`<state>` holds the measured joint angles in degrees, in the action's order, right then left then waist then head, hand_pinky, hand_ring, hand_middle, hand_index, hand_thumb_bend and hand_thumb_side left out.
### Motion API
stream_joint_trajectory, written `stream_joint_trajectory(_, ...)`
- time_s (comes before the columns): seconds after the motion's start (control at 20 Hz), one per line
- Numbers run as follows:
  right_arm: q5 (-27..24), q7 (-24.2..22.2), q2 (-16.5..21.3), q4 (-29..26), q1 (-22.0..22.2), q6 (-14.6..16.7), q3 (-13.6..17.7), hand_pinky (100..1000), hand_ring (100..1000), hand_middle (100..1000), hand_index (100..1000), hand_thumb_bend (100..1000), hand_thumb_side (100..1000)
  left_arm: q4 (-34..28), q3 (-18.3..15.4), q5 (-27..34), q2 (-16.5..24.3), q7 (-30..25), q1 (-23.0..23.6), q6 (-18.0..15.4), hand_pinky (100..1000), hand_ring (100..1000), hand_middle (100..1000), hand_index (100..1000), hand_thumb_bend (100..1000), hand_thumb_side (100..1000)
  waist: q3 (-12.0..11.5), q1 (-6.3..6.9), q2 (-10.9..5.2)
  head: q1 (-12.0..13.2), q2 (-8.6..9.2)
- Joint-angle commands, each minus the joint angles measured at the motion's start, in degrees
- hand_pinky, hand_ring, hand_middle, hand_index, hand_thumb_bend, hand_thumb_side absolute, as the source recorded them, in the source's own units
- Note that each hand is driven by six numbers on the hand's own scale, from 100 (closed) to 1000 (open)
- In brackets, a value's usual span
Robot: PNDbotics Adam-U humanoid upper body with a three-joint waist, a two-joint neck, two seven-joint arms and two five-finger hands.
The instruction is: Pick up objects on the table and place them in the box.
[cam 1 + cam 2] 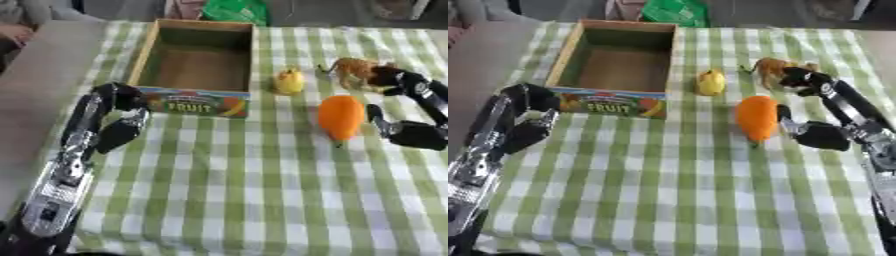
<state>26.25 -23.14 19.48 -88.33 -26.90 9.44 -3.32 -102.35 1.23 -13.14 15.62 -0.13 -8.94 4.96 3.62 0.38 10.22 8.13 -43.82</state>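
- We see the table [262,200] under a green-and-white checked cloth; one box [197,55], wooden, sits near the far edge, left of centre, its front label reading "FRUIT".
- Box interior appears bare.
- Objects counted on the cloth: three. One small yellow fruit-shaped object [289,81] just right of the box; one orange fruit-shaped object [340,117] nearer us and further right; one brown animal figure [354,71] toward the right edge.
- Right hand [820,110] hovers beside the orange object, thumb close to it, fingers [802,79] apart and reaching to the brown figure; we cannot tell whether they touch it.
- Left hand [118,117] hovers by the box's near-left corner, fingers curled, holding nothing.
- The right eye view shows the right forearm running to the near-right corner; the left eye view cuts it off, but shows more of the left forearm.
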Motion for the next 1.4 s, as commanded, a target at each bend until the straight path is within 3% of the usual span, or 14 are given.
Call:
stream_joint_trajectory(0.05, -0.36, -0.59, 2.2, 1.4, -2.25, 0.25, -0.88, 830, 877, 800, 954, 100, 239, -1.28, -0.24, 0.11, 0.7, -0.83, -0.38, -0.5, 680, 603, 474, 636, 359, 185, -0.13, -0.07, -0.83, -0.13, -0.3)
stream_joint_trajectory(0.6, 1.55, -2.16, 3.52, 12.85, -8.98, 1.94, -5.56, 818, 866, 793, 950, 100, 277, -1.26, -0.05, 0.4, 0.78, -2.24, -0.45, -1.43, 683, 606, 475, 647, 520, 162, -0.68, -0.09, -0.98, -0.71, -0.3)
stream_joint_trajectory(1.15, 6.56, -1.74, 2.32, 21.0, -10.78, 3.47, -6.72, 814, 864, 796, 948, 100, 314, -1.23, -0.02, 0.47, 0.8, -2.56, -0.47, -1.62, 683, 607, 475, 651, 535, 159, -1.2, -0.04, -0.91, -1.1, -0.3)
stream_joint_trajectory(1.35, 8.96, -2.33, 2.21, 21.88, -10.75, 4.11, -6.75, 801, 839, 774, 918, 100, 299, -1.22, -0.01, 0.48, 0.8, -2.55, -0.49, -1.6, 683, 606, 474, 651, 533, 162, -1.25, -0.07, -0.91, -1.07, -0.3)
stream_joint_trajectory(1.4, 9.46, -2.65, 2.25, 21.95, -10.73, 4.26, -6.71, 780, 802, 728, 887, 100, 255, -1.21, 0.01, 0.48, 0.81, -2.56, -0.49, -1.59, 683, 606, 474, 651, 534, 162, -1.24, -0.09, -0.92, -1.07, -0.3)
